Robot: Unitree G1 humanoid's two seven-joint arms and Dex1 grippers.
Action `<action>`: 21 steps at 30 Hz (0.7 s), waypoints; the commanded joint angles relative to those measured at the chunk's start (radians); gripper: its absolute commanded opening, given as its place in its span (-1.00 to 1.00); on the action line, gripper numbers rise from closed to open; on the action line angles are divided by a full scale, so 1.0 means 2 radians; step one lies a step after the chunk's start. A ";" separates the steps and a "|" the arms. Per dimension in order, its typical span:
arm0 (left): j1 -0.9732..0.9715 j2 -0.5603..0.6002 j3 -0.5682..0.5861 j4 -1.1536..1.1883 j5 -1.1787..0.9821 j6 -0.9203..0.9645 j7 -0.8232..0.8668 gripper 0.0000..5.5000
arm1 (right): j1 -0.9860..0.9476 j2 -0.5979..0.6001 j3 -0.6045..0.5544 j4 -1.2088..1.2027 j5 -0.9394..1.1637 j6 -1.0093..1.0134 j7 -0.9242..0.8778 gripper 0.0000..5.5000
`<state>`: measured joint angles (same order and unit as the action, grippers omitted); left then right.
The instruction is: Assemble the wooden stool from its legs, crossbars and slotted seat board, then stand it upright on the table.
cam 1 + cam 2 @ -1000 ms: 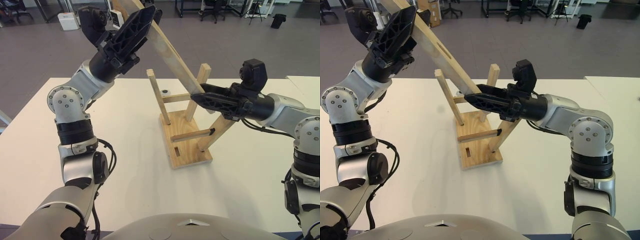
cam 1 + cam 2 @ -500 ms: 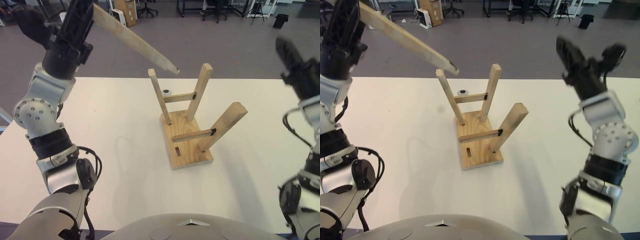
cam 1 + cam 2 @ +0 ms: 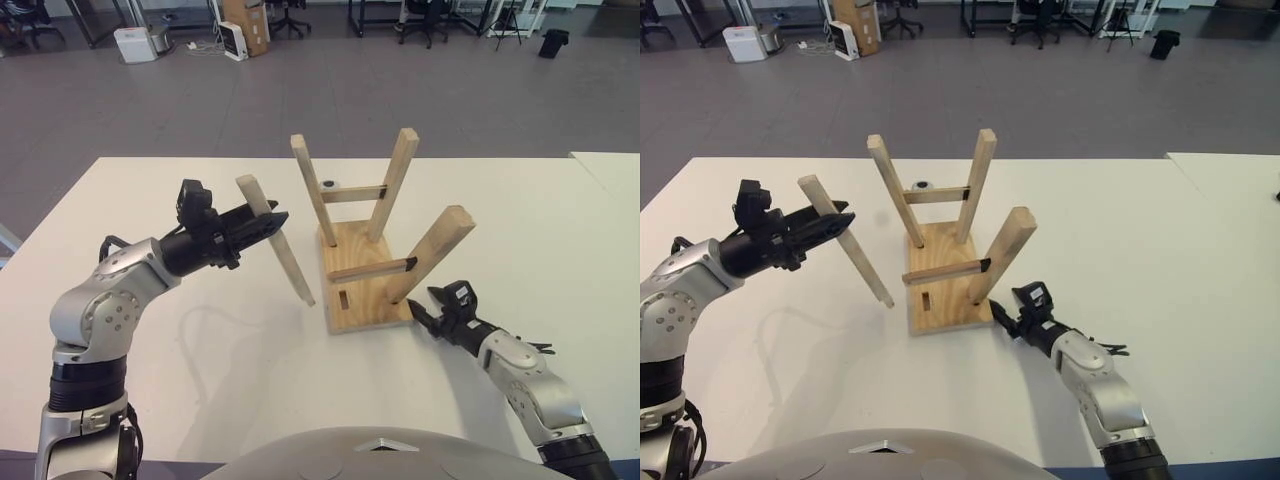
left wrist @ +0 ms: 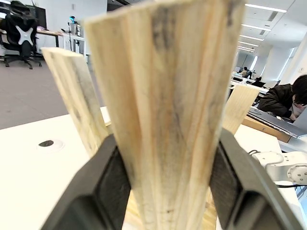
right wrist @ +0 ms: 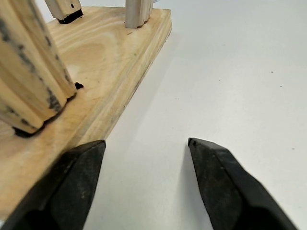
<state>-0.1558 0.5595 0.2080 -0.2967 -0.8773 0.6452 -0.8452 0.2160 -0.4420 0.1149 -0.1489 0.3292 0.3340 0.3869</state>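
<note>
Pale wooden stool (image 3: 372,268) upside down mid white table (image 3: 500,230), three legs (image 3: 312,190) standing in its seat board (image 3: 372,305); my left gripper (image 3: 262,225) pinches the loose fourth leg (image 3: 288,262) beside it, right gripper (image 3: 420,310) spread at board's corner.

Open-plan robotics lab or office workroom.
- Large white bench (image 3: 520,220) with a round cable grommet (image 3: 330,184); second white bench (image 3: 612,168) just beside it.
- Wide grey floor (image 3: 200,100).
- Black wheeled office chairs (image 3: 430,18) at black-framed desks (image 3: 372,15) along the far side; another such chair (image 4: 21,26) in the left wrist view.
- Cardboard box (image 3: 246,14), white floor unit (image 3: 135,43), black bin (image 3: 556,42) and tripod (image 3: 512,20) on the floor.
- Long ceiling strip lights (image 4: 261,21) overhead.
</note>
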 commanded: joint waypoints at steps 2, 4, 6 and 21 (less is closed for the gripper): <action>0.028 -0.045 0.002 -0.010 0.002 -0.057 -0.015 -0.26 | 0.007 0.014 0.004 -0.006 -0.009 0.014 0.008 0.18; 0.039 -0.059 0.014 -0.010 -0.018 -0.073 -0.037 -0.26 | 0.007 0.018 -0.001 -0.006 -0.008 0.017 0.009 0.18; 0.039 -0.052 0.028 0.008 -0.050 -0.064 -0.074 -0.26 | 0.004 0.017 -0.006 -0.005 -0.008 0.019 0.011 0.18; 0.040 -0.109 -0.055 0.136 0.059 -0.203 -0.198 -0.26 | -0.032 0.003 -0.018 -0.002 -0.016 0.041 0.056 0.18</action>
<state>-0.0880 0.3168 0.1119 -0.0587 -0.8140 0.2809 -1.2073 0.1706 -0.4316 0.0848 -0.1523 0.3052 0.4084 0.4878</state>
